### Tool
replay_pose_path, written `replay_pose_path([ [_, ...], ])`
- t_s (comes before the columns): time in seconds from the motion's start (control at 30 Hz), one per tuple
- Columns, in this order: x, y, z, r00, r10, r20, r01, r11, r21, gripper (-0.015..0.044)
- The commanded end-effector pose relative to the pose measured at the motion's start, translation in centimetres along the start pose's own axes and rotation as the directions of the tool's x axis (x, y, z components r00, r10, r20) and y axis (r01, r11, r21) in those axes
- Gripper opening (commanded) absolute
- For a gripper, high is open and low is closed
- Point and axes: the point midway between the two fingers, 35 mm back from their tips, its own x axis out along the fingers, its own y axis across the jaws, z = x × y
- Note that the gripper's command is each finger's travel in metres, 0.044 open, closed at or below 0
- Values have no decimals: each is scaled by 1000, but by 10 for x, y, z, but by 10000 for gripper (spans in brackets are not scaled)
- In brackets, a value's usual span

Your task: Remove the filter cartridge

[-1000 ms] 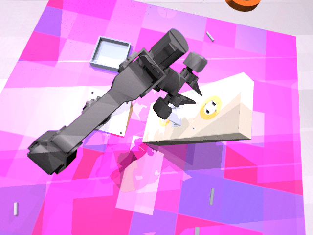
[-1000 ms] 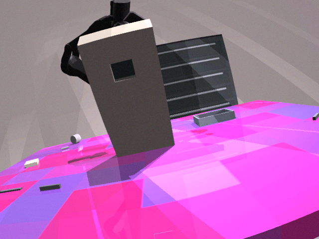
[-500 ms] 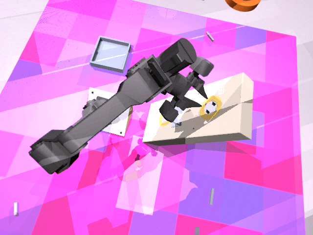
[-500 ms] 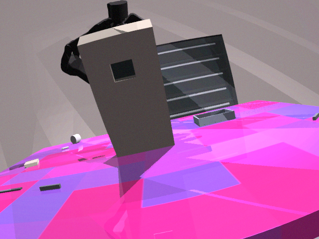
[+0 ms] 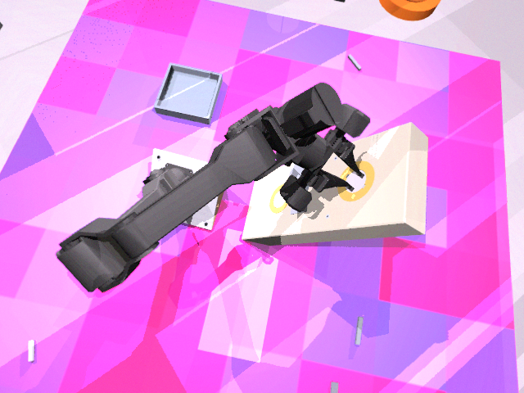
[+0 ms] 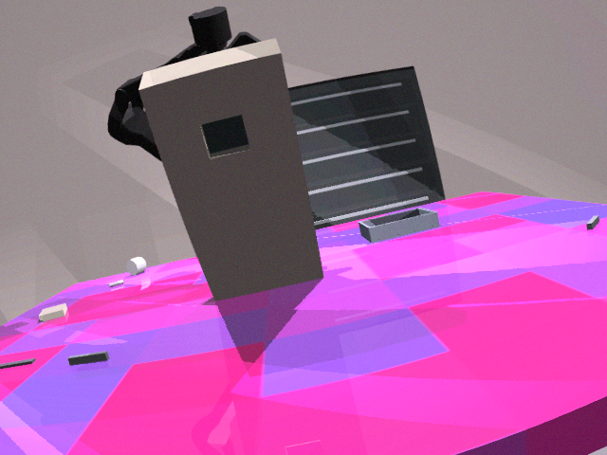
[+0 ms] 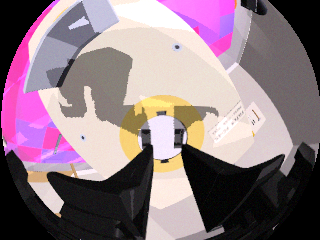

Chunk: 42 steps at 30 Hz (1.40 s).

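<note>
The round filter cartridge (image 5: 359, 184) (image 7: 163, 132) has a pale face and sits flush in a yellow ring (image 5: 368, 172) (image 7: 134, 135) on the slanted beige service panel (image 5: 397, 169) (image 7: 180, 60). The exterior view shows only the panel's brown back (image 6: 235, 206). My gripper (image 5: 355, 179) (image 7: 167, 148) is partly open with nothing between its fingers. Its two fingertips hover just short of the cartridge face, one at each slot. The grey tray (image 5: 167, 86) (image 6: 396, 227) (image 7: 100, 10) stands empty on the table to the panel's far left.
A second yellow ring (image 5: 273, 204) on the panel is half hidden by my wrist. An orange ring (image 5: 408, 8) lies at the far edge. Small grey bars (image 5: 354, 61) (image 5: 359, 330) (image 5: 30, 350) and a white cylinder (image 6: 136, 264) lie scattered. A dark slatted board (image 6: 362, 141) stands behind.
</note>
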Motion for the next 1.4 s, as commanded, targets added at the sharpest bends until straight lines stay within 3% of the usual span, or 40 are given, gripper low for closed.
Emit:
replay_pose_path([
  [0.0, 7, 2, 3, 1000, 4, 5, -4, 1000, -9, 117],
  [1.37, 10, 2, 3, 1000, 4, 5, -4, 1000, -9, 117],
])
